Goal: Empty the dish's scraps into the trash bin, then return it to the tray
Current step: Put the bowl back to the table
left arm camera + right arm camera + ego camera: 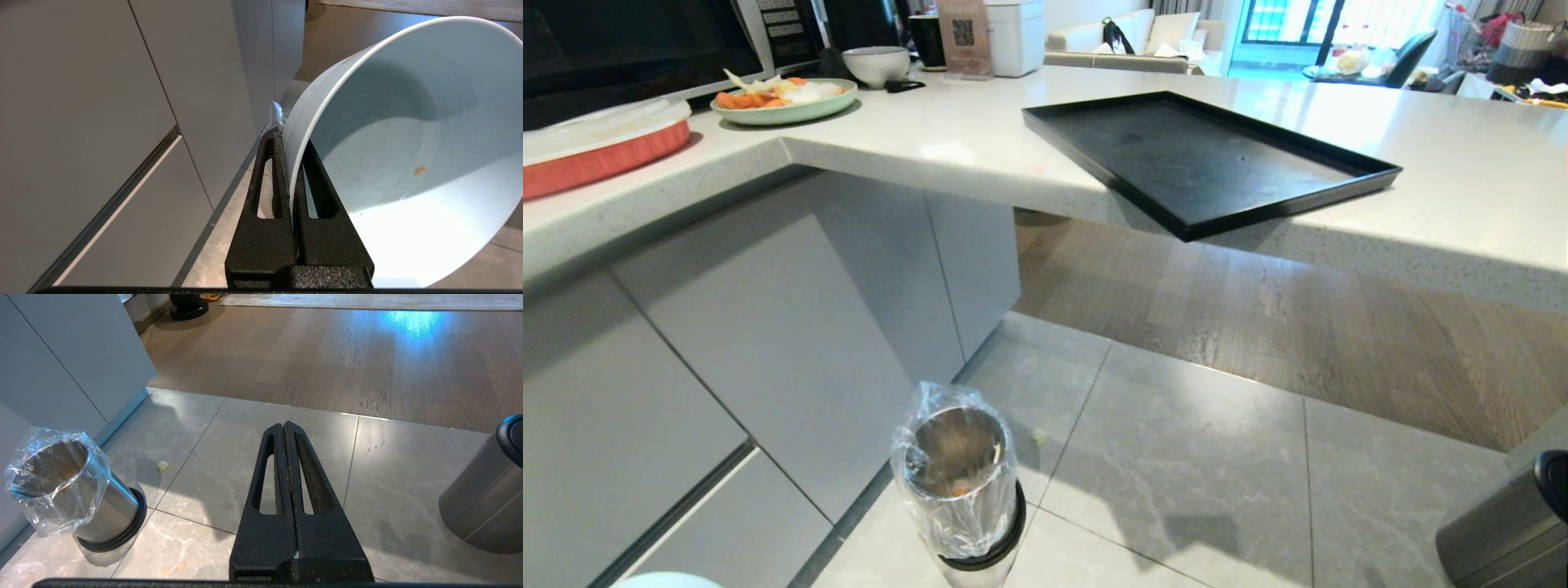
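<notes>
Emptied dish held low, tray return pending

The dish [408,163], pale blue and bare but for one orange speck, was clamped by its rim in the left tool [291,163]; the right tool [286,457] was pressed together, empty. The trash bin [960,482] stood below; lifting to the tray [1209,159] on the counter [947,139] was judged next.

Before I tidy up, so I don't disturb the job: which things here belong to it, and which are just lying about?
Job: dish, clamped in left tool; trash bin; tray.

Lying about: green plate; greyish-white bowl; dark grey cylinder; scrap on floor.
</notes>
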You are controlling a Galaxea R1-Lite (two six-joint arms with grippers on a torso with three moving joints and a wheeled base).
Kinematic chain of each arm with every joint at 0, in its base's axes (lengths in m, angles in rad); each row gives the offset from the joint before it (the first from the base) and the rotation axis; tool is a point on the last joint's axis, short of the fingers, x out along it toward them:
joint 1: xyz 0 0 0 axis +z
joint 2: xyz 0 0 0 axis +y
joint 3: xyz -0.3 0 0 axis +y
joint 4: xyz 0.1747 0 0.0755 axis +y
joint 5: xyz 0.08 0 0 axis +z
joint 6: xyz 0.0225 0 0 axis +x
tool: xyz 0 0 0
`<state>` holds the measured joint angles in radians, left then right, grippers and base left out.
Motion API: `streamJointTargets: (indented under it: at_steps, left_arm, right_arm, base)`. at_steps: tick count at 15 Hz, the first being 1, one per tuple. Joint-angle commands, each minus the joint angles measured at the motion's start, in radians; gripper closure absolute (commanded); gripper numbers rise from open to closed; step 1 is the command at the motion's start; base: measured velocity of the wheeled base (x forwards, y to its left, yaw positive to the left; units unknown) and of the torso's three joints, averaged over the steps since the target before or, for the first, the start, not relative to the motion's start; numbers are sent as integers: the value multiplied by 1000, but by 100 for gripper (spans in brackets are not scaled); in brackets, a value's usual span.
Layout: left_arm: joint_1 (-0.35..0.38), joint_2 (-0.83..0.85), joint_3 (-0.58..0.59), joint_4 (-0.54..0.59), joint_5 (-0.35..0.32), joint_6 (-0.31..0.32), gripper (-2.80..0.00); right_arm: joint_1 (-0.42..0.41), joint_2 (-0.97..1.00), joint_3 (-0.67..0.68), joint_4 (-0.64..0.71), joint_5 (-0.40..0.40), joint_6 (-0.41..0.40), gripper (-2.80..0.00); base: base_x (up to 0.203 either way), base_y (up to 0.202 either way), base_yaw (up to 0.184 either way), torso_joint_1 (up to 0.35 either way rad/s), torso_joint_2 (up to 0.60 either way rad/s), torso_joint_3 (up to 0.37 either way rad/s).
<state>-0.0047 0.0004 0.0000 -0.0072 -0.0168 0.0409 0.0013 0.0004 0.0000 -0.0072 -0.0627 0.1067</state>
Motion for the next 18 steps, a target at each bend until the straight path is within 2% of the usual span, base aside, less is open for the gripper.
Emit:
streamJointTargets:
  at_steps: [1,9,18]
  left_arm:
    - [0,0,0,0,0,1,0]
    - [-1,0,0,0,-2,1,0]
    - [0,1,0,0,0,1,0]
  right_arm:
    - [0,0,0,0,0,1,0]
    - [0,1,0,0,0,1,0]
    - [0,1,0,0,0,1,0]
  base:
    - [0,0,0,0,0,0]
    - [1,2,-11,0,1,0]
    - [4,7,-172,3,3,2]
